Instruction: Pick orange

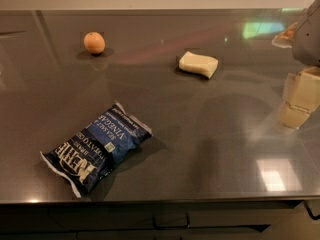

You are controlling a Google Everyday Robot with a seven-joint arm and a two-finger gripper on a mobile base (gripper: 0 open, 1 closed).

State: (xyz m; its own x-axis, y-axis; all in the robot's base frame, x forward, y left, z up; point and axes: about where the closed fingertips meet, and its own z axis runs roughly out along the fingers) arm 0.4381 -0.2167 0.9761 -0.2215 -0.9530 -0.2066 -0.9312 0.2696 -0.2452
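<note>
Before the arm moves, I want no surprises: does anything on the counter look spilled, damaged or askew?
Nothing stands out. The orange, sponge and chip bag lie intact and apart on the counter; the gripper hangs at the right edge.

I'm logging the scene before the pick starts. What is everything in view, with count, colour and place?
orange: one, orange, far left of the counter, on its own
sponge: one, pale yellow, far middle, right of the orange
chip bag: one, blue with white print, lying flat near the front edge, left side
counter: one, dark grey and glossy, fills most of the view
pincer: one, cream and grey, at the right edge over the counter, well away from the orange
</note>
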